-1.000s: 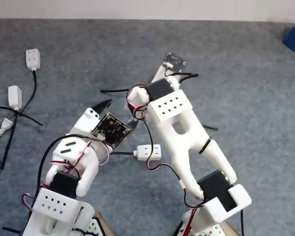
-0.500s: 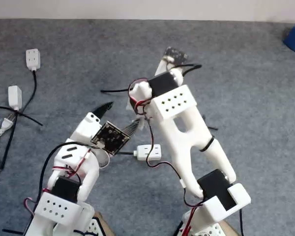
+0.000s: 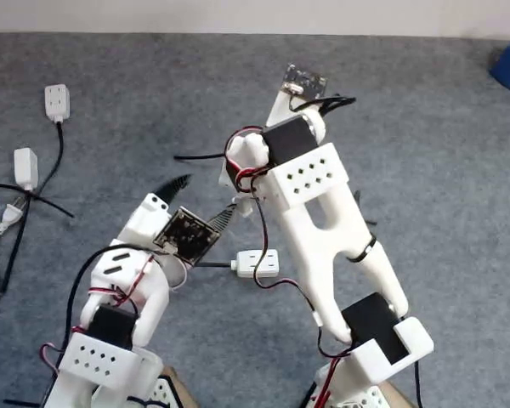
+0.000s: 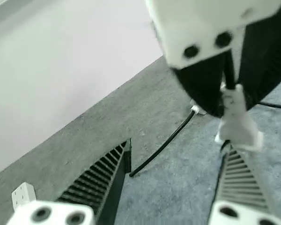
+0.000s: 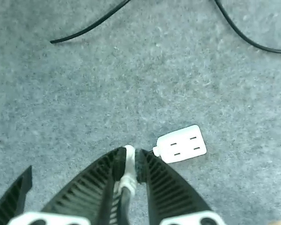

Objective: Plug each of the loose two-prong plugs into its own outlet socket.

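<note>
Well above the table and short of the white rectangular plastic outlet socket [image 5: 180, 144], the right gripper [image 5: 130, 152] pinches a white two-prong plug [image 5: 126, 180], probably to line up its prongs. The left gripper [image 4: 171, 187] hovers nearby, partly open.

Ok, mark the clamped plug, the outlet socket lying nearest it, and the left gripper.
plug [image 5: 128, 166]: right wrist view, on its white body.
outlet socket [image 5: 181, 144]: right wrist view, on its slotted face.
left gripper [image 3: 211, 192]: high view, midway between its open fingertips.
</note>
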### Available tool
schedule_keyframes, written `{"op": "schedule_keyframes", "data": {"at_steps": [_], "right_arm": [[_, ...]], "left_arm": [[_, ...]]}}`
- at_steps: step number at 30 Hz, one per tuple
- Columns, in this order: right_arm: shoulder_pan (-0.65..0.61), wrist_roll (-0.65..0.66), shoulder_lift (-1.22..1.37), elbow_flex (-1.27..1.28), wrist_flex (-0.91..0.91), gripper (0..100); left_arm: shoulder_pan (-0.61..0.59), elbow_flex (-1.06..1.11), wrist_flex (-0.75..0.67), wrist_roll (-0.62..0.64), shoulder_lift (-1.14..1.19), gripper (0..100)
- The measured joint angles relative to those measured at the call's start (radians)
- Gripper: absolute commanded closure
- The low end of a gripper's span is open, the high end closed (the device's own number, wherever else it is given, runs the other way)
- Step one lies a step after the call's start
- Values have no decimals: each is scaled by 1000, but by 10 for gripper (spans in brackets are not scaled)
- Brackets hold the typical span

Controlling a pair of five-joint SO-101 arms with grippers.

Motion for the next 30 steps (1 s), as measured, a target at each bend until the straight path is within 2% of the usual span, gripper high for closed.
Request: {"op": "schedule_keyframes", "data": {"at_steps": [12, 20, 30], "right_arm": [[-8, 6, 0, 308, -167, 993], [164, 94, -2, 319, -187, 993], [236, 201, -2, 321, -187, 993]], "left_arm": [[-117, 5, 2, -5, 12, 694], [-198, 6, 2, -5, 12, 694], [-203, 6, 2, -5, 12, 694]]}}
